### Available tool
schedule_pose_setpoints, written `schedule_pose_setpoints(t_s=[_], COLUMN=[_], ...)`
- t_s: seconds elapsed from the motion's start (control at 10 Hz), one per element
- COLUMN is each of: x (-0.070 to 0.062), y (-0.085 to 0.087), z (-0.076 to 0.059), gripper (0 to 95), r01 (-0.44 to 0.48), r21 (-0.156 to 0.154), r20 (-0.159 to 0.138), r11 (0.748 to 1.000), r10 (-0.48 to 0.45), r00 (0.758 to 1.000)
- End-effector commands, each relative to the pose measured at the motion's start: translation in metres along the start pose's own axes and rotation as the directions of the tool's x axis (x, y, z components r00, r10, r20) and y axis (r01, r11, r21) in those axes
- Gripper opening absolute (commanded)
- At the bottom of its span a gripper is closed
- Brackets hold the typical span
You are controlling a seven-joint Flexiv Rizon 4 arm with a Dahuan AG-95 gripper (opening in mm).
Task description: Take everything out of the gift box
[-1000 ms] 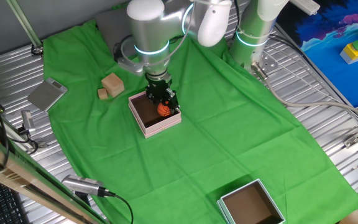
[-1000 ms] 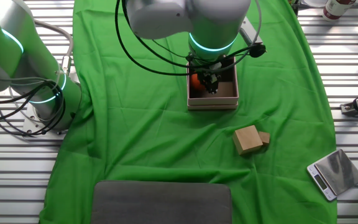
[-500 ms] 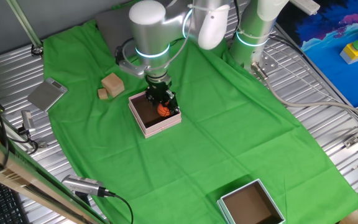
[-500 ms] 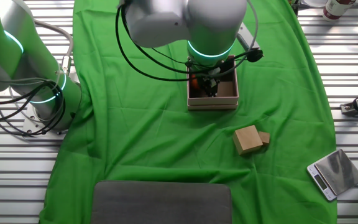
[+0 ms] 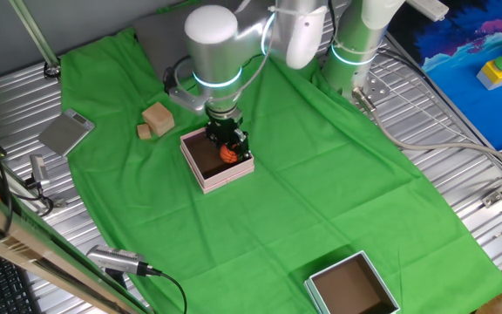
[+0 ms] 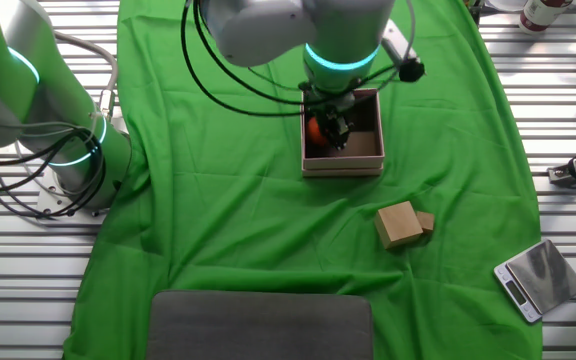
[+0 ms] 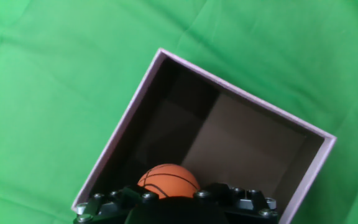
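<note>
Your black two-finger gripper is open at the small orange ball, over the pale pink square gift box's corner.

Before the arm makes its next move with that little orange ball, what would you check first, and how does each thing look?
1. Gripper over the orange ball: ok.
2. Fingers closed on the ball: not yet, they are still open.
3. Ball clear of the gift box walls: not ok, it sits close to one wall.
4. Rest of the box empty: ok, only its brown floor shows.
5. Wooden cube already out on the green cloth: ok.
</note>
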State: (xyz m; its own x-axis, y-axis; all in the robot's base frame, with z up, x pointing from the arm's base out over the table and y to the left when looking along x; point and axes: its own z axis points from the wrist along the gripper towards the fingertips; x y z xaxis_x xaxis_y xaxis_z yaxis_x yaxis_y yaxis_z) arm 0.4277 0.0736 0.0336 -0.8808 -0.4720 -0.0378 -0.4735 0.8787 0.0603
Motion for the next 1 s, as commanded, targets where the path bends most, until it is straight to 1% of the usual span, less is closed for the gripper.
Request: schedule_pose_setpoints(t_s=[0.1,0.3,0.6,0.9,1.0], x=[0.002,0.001,-0.003,-0.016,-0.021], y=[-0.002,0.001,0.000,-0.004,-0.008], z=[-0.002,-0.008,-0.017,-0.038,-0.047], gripper=[0.0,0.0,0.0,0.0,0.0], r01=[-0.008,-0.015,-0.038,-0.037,-0.034], r21=[0.005,0.006,0.003,-0.008,-0.015], r20=[0.008,0.006,-0.007,-0.028,-0.036], r11=[1.000,1.000,0.999,0.999,0.999], r10=[0.008,0.015,0.038,0.037,0.033], r00=[1.000,1.000,0.999,0.999,0.999])
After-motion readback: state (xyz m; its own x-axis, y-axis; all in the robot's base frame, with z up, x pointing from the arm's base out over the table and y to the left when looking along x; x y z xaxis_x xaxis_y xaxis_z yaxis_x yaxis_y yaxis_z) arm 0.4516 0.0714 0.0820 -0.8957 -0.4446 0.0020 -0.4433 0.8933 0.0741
